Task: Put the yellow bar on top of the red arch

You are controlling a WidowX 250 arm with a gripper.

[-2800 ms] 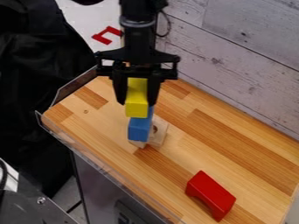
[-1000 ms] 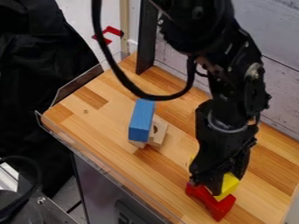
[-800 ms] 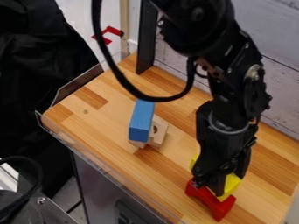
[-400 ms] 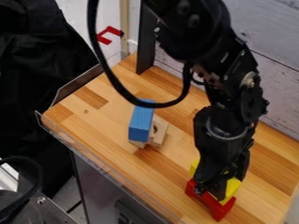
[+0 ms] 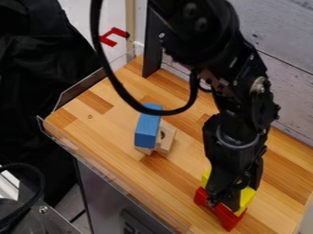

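Lying along the top of the red arch (image 5: 229, 220), or just over it, is your yellow bar (image 5: 248, 197). You can see one bit of yellow on each side of the claw (image 5: 223, 203), and the middle is hidden behind it. You can't tell if the bar touches the arch all the way along. It looks a little more to the wall side than the arch does.

You seem to be at the putting-down step, close to the end of the job. Next, you need to make sure the bar sits flat and in the middle. Then you let go gently and lift straight up. If you pull sideways, the bar could slide off or the arch could tip over.

Your claw points down, right at the bar and in front of its middle. You can't tell from here if it is open or closed, or if it is really squeezing the bar.

Above the claw, your black arm (image 5: 235, 98) comes down from the top, and a black cable (image 5: 110, 77) makes a big loop. Well apart from the arch, a blue block (image 5: 148, 130) rests on a plain wood block (image 5: 166, 139). They are all on the wood table (image 5: 109, 133).
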